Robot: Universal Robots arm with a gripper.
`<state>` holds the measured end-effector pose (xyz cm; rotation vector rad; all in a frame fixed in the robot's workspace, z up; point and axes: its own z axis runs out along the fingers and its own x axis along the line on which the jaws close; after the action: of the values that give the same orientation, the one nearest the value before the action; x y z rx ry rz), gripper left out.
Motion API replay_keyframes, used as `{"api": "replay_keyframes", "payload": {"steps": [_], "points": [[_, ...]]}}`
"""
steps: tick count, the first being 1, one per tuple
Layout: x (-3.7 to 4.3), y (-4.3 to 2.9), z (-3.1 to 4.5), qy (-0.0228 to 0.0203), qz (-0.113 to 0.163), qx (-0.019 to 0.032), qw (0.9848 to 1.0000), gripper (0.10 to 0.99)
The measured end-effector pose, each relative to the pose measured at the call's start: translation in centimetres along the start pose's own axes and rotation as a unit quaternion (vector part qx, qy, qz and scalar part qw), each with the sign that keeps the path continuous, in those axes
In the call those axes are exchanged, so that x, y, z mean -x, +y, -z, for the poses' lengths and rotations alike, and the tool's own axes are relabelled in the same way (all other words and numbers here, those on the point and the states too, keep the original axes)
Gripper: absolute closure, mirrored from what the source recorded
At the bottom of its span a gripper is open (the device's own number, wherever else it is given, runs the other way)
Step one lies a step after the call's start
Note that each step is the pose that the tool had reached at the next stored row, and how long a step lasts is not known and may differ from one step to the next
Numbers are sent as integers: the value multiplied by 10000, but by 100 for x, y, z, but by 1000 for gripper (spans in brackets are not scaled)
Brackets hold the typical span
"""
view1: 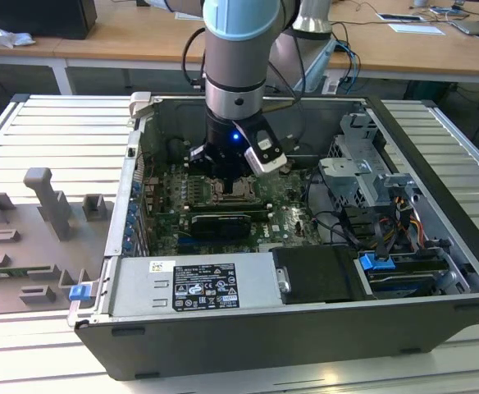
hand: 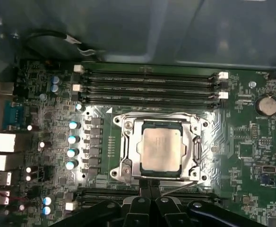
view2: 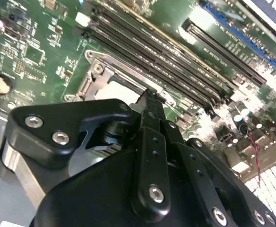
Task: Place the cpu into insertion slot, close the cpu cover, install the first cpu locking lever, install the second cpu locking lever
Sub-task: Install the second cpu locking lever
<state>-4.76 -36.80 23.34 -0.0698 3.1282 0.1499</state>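
Pale silvery-beige metal is being shown at the centre of the green motherboard [hand: 242,156]: the cpu [hand: 159,147] is lying flat inside the insertion slot [hand: 128,172], square to its silvery rim. The cpu cover [hand: 193,152] is being seen lowered around the chip, its window framing the metal top; whether the thin lever along the near edge is latched cannot be told.

The gripper [hand: 150,185] is being held low over the socket's near edge, its two black fingers [hand: 153,190] brought together, with nothing seen clamped between them. In the second wrist view the gripper [view2: 151,97] tips are being presented just beside the socket frame [view2: 102,75]; whether they are touching it cannot be told.

Long black memory slots [hand: 150,85] are running along the far side of the socket, and a second bank is lying beneath the fingers.

In the exterior view the arm [view1: 235,74] is reaching straight down into the open computer case [view1: 248,328], with the gripper [view1: 227,176] poised directly above the socket. A grey fixture tray [view1: 34,238] is resting well apart, at the exterior view's left.
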Motion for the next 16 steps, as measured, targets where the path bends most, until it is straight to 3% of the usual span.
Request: {"api": "replay_keyframes", "payload": {"steps": [7, 11, 16], "points": [[-99, -57, -5, -2, -1, 10, 10000, 980], [-168, -62, -64, -4, -2, 58, 10000, 980], [-174, -93, -183, -4, 0, 88, 10000, 980]]}}
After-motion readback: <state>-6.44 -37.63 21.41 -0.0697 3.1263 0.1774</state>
